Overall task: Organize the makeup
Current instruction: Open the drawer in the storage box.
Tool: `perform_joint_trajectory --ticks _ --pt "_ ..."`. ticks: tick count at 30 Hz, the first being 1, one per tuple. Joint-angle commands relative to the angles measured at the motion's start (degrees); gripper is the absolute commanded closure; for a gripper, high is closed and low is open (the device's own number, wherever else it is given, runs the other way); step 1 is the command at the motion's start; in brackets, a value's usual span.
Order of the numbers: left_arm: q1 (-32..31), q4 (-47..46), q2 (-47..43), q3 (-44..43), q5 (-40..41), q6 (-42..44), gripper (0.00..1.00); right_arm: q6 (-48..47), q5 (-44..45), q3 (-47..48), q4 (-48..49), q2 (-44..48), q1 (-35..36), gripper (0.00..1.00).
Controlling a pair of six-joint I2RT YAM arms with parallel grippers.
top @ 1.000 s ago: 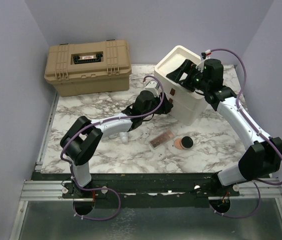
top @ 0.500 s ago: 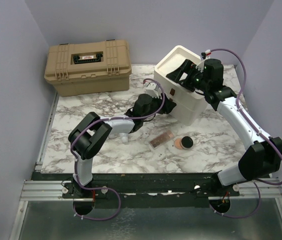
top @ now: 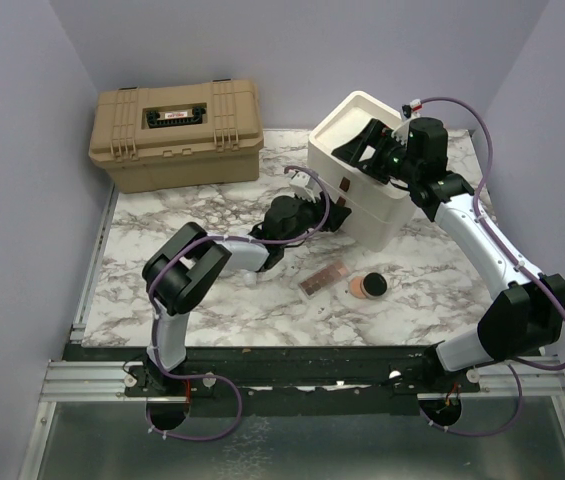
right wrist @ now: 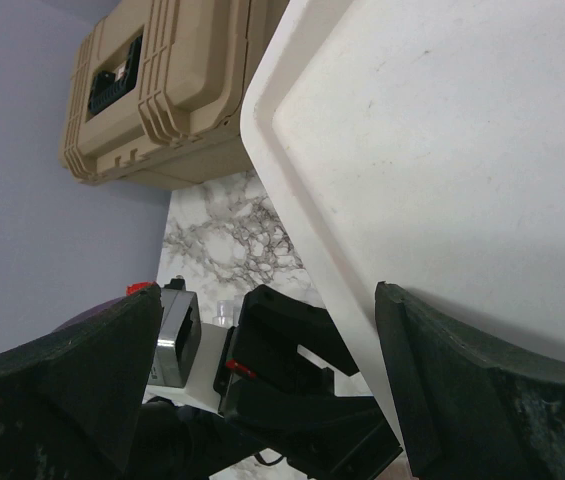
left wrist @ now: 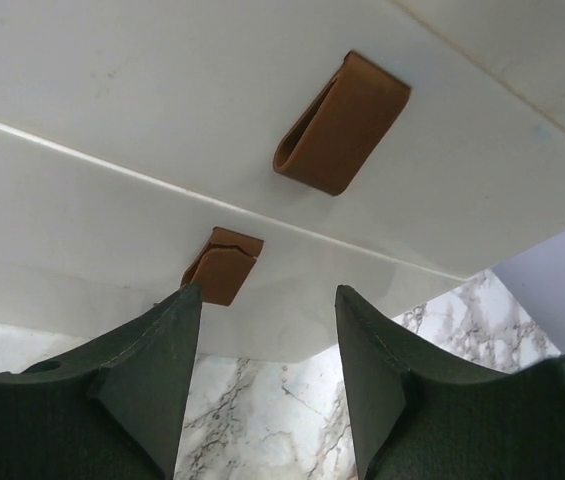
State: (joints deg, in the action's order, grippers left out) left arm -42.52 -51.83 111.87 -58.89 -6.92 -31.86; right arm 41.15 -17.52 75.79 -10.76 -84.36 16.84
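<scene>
The pink palette [top: 323, 279] and the round black compact [top: 367, 286] with peach powder lie on the marble in front of the cream drawer unit [top: 357, 125]. A small whitish bottle [top: 250, 277] stands partly under my left arm. My left gripper [top: 330, 213] is open and empty at the unit's front. In the left wrist view its fingertips [left wrist: 267, 335] flank the lower brown drawer pull [left wrist: 224, 268], below the upper pull [left wrist: 342, 125]. My right gripper [top: 360, 150] is open and empty over the unit's top, straddling its left edge [right wrist: 267, 295]. Brushes and tubes are out of view.
The tan toolbox [top: 177, 130], closed, stands at the back left; it also shows in the right wrist view [right wrist: 162, 90]. Purple walls enclose the table on three sides. My left arm's elbow [top: 187, 268] stands over the table's middle left.
My left arm has reached further right toward the drawer unit's front, with its elbow shifting right. The right gripper stays on top of the unit.
</scene>
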Motion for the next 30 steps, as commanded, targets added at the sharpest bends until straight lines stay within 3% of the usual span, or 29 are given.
perform_joint_trajectory --ticks 1,10,15,30 --pt "0.64 -2.4 1.84 -0.83 -1.51 3.26 0.42 1.61 -6.77 -0.63 -5.63 -1.62 1.34 0.07" --pt "2.93 -3.17 4.8 -3.27 -3.68 -0.33 0.42 1.49 -6.9 -0.63 -5.82 -1.79 1.35 0.07" --pt "4.37 -3.54 8.3 -7.5 -11.65 -4.62 0.5 1.97 -6.85 -0.88 -4.62 -2.14 1.35 0.07" --pt "4.87 -3.71 7.92 -7.64 -16.75 -6.07 0.61 1.53 -7.71 -0.42 -4.59 -2.83 1.33 0.07"
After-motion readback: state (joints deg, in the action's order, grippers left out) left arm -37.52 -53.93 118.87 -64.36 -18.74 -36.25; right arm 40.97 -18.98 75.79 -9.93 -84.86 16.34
